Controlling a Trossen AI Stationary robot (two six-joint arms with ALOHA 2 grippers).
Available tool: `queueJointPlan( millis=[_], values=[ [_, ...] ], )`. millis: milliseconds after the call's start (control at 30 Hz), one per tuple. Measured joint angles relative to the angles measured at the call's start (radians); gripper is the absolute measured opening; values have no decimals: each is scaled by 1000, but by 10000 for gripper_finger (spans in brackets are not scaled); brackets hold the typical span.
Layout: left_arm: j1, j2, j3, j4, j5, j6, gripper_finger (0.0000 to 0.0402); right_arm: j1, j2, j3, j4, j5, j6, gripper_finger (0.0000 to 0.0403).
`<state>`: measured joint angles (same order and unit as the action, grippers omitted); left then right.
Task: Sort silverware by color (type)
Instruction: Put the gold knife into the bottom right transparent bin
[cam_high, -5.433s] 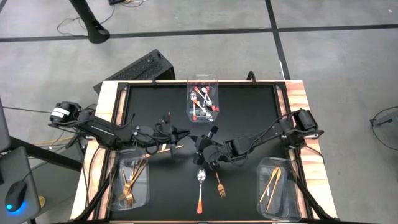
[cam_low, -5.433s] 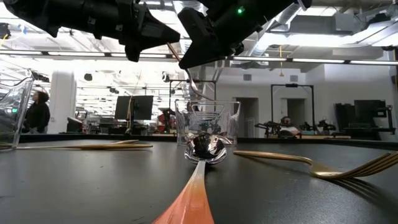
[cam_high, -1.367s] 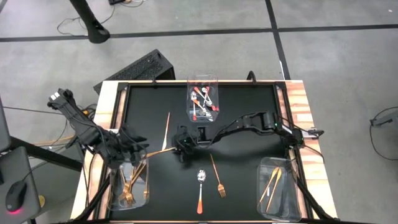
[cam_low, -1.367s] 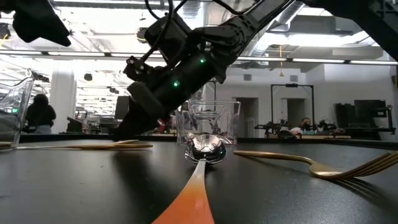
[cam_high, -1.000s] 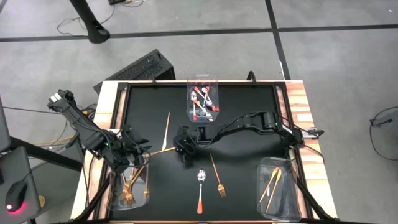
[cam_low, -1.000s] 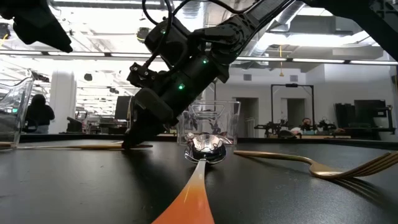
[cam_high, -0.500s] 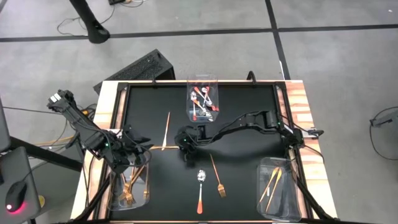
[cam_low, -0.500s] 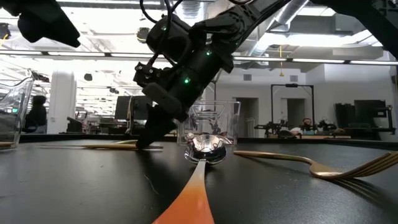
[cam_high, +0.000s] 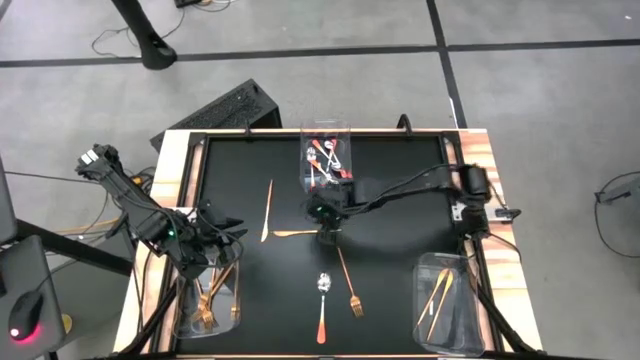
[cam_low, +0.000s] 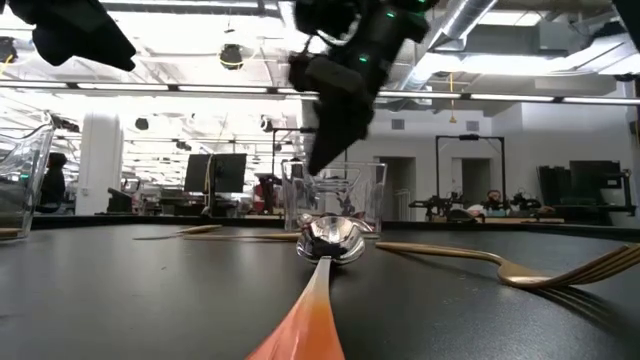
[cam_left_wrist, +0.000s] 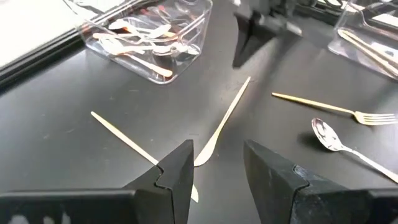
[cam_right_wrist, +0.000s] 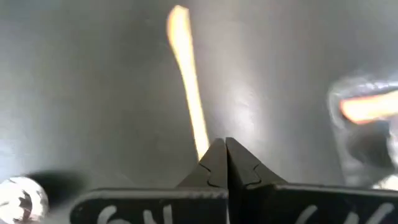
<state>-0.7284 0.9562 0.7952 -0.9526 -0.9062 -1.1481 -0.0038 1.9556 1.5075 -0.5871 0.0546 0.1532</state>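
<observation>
We see the right gripper (cam_high: 322, 232) shut but empty above a gold knife (cam_high: 292, 234) mid-table; next we must pick it up and carry it to a bin, while the left gripper (cam_left_wrist: 214, 171) waits open.

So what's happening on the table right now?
The robot is sorting silverware into clear bins. The right gripper sits mid-table, shut but empty above a thin gold knife that lies on the black mat. The left gripper hangs open above the bin of gold forks. Another gold knife, a spoon and a fork lie loose on the mat.
</observation>
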Motion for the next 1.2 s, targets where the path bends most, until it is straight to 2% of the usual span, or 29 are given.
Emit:
queueJointPlan(
  millis=[100,300,400,567,733,933,1200],
  values=[
    [0,15,0,0,1,0,126,-25,-98,-100,43,0,55,3],
    [0,81,0,-3,-20,7,126,-78,-301,-345,278,0,112,6],
    [6,129,0,2,-26,17,126,-71,-344,-438,337,0,115,22],
    [59,220,0,72,-17,96,126,-19,-364,-496,360,6,172,41],
    [168,319,0,279,108,353,126,49,-364,-500,341,106,200,44],
    [318,434,0,522,289,673,126,107,-378,-500,316,141,235,46],
    [521,563,-5,703,492,915,126,169,-386,-501,204,241,305,46]
  ],
)
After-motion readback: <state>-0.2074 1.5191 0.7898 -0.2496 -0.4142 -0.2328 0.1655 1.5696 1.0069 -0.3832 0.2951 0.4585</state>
